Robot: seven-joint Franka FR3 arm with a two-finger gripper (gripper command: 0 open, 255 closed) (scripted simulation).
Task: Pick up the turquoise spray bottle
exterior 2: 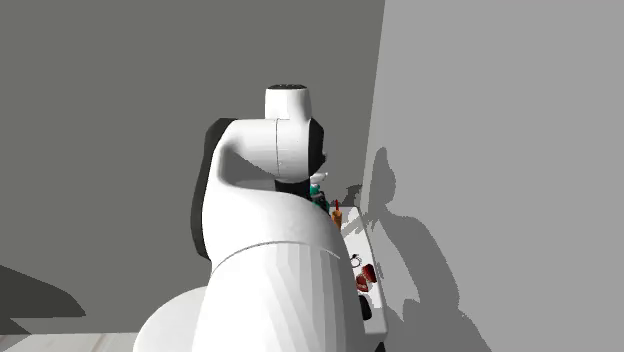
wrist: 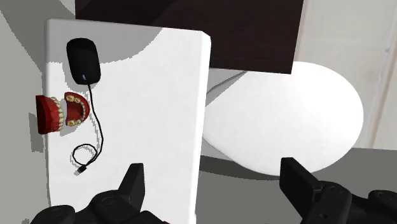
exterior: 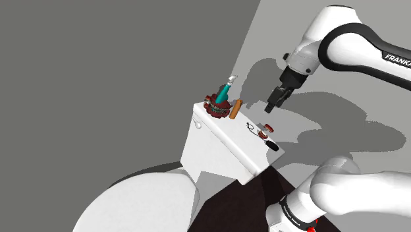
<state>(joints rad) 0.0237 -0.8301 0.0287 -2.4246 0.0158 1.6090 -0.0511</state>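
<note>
One white arm [exterior: 356, 46] reaches in from the shoulder view's upper right, bent at the wrist so that its gripper [exterior: 273, 103] points down, well above the things, and we judge this a hover that leaves room to travel before any descent. Below the bench sits a large rounded white form [exterior: 141, 201], which we cannot name. The white bench [exterior: 224, 142] carries all the small things, set out along its top from end to end.

In the wrist view the black fingers [wrist: 135, 181] stand spread wide with nothing between them, which suits an approach to a thing not yet reached. One finger hangs over the bench top, the other over the rounded form, so the hand sits over the bench's edge.

At the bench's far end in the shoulder view, well apart from the gripper and to its left, the turquoise spray bottle [exterior: 225, 91] stands upright. A dark red ring-like thing [exterior: 215, 108] crowds its foot, and whether the two touch we cannot tell. We think a grasp high on the body would avoid the ring. A brown cylinder [exterior: 236, 109] lies just beside them. Nearer the gripper lie a black mouse [wrist: 84, 60] with its loose cord and a red model of teeth [wrist: 60, 112], neither in the way.
</note>
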